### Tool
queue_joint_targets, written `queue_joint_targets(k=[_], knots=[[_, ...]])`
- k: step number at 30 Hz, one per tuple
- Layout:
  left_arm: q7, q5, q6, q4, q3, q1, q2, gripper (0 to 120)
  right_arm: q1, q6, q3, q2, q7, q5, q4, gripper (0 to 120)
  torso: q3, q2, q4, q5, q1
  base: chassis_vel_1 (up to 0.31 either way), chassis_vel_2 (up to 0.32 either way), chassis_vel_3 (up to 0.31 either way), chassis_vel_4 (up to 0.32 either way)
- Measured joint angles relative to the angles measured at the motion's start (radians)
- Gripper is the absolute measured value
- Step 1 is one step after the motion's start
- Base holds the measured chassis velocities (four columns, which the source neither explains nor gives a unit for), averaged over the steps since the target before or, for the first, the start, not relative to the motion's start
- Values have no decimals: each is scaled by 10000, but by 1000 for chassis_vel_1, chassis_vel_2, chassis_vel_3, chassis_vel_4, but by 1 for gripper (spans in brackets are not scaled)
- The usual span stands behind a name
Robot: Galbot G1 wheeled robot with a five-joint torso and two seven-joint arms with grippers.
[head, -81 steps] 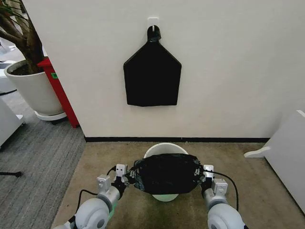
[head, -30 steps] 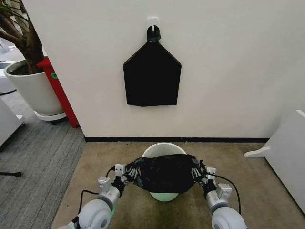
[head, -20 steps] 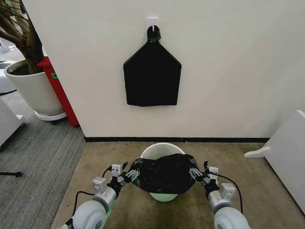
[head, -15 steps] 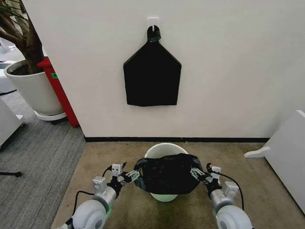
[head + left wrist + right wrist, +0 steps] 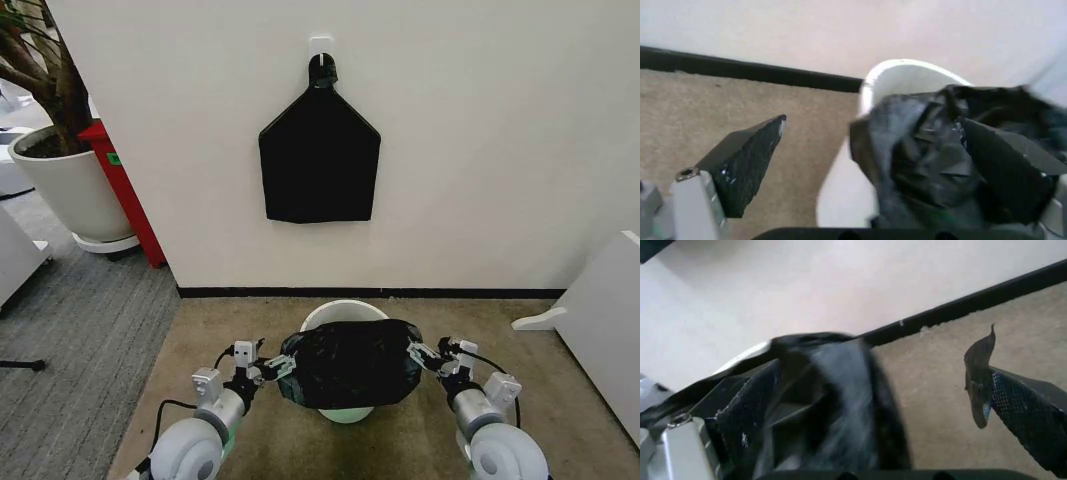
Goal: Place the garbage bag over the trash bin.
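From the head camera, the garbage bag [image 5: 350, 362] sits draped over the trash bin [image 5: 345, 313], whose far rim shows bare; the near rim and part of the sides are hidden beneath the plastic. The left gripper [image 5: 268, 372] and right gripper [image 5: 428, 358] flank it, jaws spread, released. In the left wrist view, the bag [image 5: 953, 155] covers one side of the bin [image 5: 897, 77]. In the right wrist view, blurred plastic [image 5: 830, 405] hides how well it seats. The far edge seems left to cover.
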Motion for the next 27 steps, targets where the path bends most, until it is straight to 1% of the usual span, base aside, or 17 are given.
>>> queue_joint_targets(k=[4, 10, 14, 16, 17, 20, 23, 24, 26, 27], knots=[[38, -174, 30, -212, -27, 115, 21, 100, -67, -18, -22, 13, -189, -55, -11, 100, 0, 0, 0, 0, 0, 0, 0, 0, 0], [50, -278, 76, -519, -45, 162, 37, 100, -192, -118, 115, 4, -267, 318, 44, 100, 0, 0, 0, 1, 0, 0, 0, 0, 0], [-9, -383, 128, -833, -119, 275, 61, 100, -521, -134, 248, -64, -268, 85, 560, 100, 0, 0, 0, 1, 0, 0, 0, 0, 0], [-101, -401, 140, -1144, -277, 410, 138, 100, -755, -160, 343, -156, -136, -222, 1076, 100, 0, 0, 0, -2, 0, 0, 0, 0, 0], [-101, -401, 140, -1144, -277, 410, 138, 100, -755, -160, 343, -156, -136, -222, 1076, 100, 0, 0, 0, -2, 0, 0, 0, 0, 0], [-375, -467, 157, -1568, -612, 550, 198, 100, -881, -274, 416, -291, 140, -554, 1663, 100, 0, 0, -2, 0, 0, 0, 0, 0, 0], [-715, -409, 183, -2055, -1174, 766, 161, 100, -560, -852, 635, -645, 512, -704, 2436, 100, 0, 0, -1, 0, 0, 0, 0, 0, 0], [-715, -409, 183, -2055, -1174, 766, 161, 100, -560, -852, 635, -645, 512, -704, 2436, 100, 0, 0, -1, 0, 0, 0, 0, 0, 0], [-800, -132, 183, -2232, -1533, 943, 125, 100, -181, -1277, 823, -995, 501, -692, 2643, 100, 0, 0, -1, 0, 0, 0, 0, 0, 0], [-796, 201, 188, -2320, -1830, 1126, 87, 100, 78, -1624, 977, -1312, 283, -679, 2674, 100, 0, 0, -2, 1, 0, 0, 0, 0, 0]])
